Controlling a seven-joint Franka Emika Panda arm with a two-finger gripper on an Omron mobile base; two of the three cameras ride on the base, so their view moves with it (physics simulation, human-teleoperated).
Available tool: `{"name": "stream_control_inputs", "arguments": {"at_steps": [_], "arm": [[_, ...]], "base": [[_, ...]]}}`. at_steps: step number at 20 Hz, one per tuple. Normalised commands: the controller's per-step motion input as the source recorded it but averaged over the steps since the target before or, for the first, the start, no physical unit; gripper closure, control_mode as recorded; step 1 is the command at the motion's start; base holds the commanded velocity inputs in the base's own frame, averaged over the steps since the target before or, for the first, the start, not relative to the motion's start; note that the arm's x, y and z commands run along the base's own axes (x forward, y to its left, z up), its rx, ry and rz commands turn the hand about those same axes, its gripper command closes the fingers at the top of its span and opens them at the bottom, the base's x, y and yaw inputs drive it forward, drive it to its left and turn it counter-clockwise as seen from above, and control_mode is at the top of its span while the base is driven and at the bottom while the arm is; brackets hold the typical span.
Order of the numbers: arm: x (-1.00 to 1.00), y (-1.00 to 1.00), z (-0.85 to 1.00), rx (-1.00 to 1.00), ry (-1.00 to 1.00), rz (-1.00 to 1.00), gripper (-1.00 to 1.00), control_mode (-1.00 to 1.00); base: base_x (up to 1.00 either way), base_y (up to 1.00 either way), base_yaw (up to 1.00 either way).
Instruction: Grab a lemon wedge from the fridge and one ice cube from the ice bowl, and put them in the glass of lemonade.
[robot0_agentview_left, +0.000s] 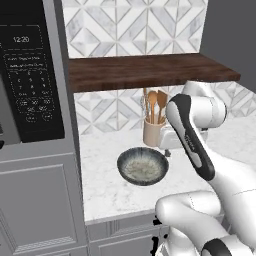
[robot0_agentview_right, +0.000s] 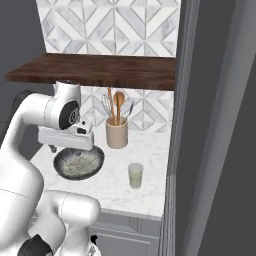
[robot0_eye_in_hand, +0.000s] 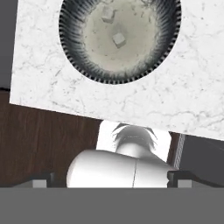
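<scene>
The gripper (robot0_eye_in_hand: 112, 178) stands open at full spread with nothing between its tips, which rise at the far corners of the bottom edge in the hand view. It hangs above the counter (robot0_eye_in_hand: 175, 100), looking straight down. From it the ice bowl (robot0_eye_in_hand: 70, 57) lies at about 12 o'clock in the hand view, its near rim well up the picture, so I judge the hand must travel forward along that line before it can come down over the ice. Two cubes (robot0_eye_in_hand: 118, 39) rest inside, one near the middle, the other just beyond it toward 11 o'clock; they sit apart, which should let the tips close on one alone. Neither has a long axis to speak of, so wrist turn looks to matter little.

In the left base view the bowl (robot0_agentview_left: 143, 166) sits on the counter with the spoon pot (robot0_agentview_left: 153, 131) at its 12 o'clock, and the arm hides part of the gripper. The right base view adds the lemonade glass (robot0_agentview_right: 135, 175), at the bowl's (robot0_agentview_right: 78, 163) 4 o'clock and near it, a short carry once a cube is held. The dark fridge (robot0_agentview_right: 220, 130) wall stands at 3 o'clock of that view. I cannot tell whether a wedge is already in the glass
</scene>
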Motion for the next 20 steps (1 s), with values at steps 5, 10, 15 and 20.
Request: {"name": "stream_control_inputs", "arguments": {"at_steps": [5,10,15,20], "arm": [[0.21,0.25,-0.16,0.06,0.26,0.23,-1.00,-1.00],[0.94,0.66,-0.43,-0.05,0.04,0.04,-1.00,-1.00],[0.52,0.11,-0.58,-0.02,0.14,0.08,-1.00,-1.00],[0.10,0.00,-0.65,-0.06,0.04,0.02,-1.00,-1.00]], "base": [[0.00,0.00,0.00],[0.00,0.00,0.00],[0.00,0.00,0.00],[0.00,0.00,0.00]]}}
